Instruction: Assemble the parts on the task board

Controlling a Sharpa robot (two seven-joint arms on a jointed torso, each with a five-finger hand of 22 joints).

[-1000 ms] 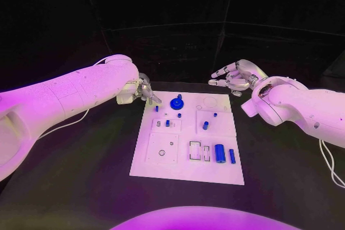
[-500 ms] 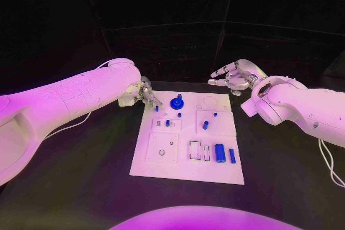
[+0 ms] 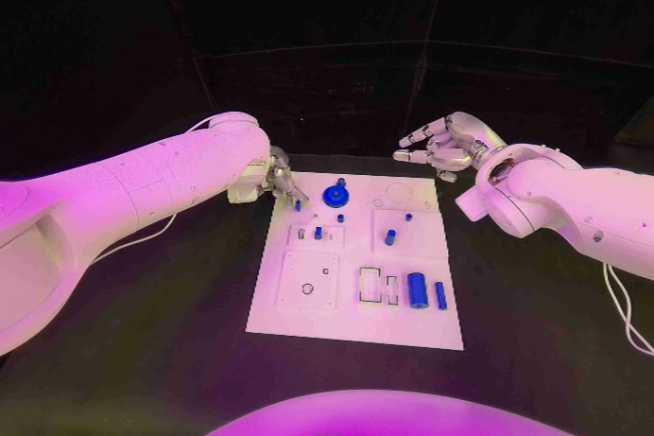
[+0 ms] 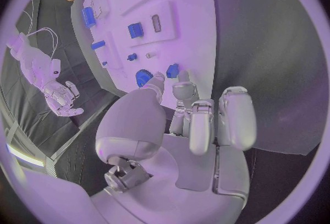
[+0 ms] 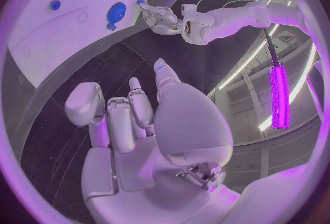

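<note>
The white task board (image 3: 352, 326) lies in the middle of the black table, also seen in the left wrist view (image 4: 180, 9). My left hand (image 3: 280, 179) hovers at its far left corner. A thumb and one finger reach toward a small blue peg (image 3: 298, 206) (image 4: 172, 70) standing there; their tips flank it without a clear pinch, and the other fingers are curled. A round blue part (image 3: 335, 197) (image 5: 115, 12) sits just right of the peg. My right hand (image 3: 437, 145) (image 5: 137, 114) hangs beyond the board's far right corner, fingers partly curled, holding nothing.
Small blue pegs (image 3: 318, 233) (image 3: 390, 236) stand mid-board. Two blue cylinders (image 3: 417, 289) (image 3: 440, 295) lie near the right edge beside empty slots (image 3: 370, 285). A white cable (image 3: 129, 237) trails on the table left of the board. Bare black table surrounds the board.
My left arm and hand have shifted slightly right and nearer the blue peg at the board's corner. The right hand and all the parts stay where they were.
</note>
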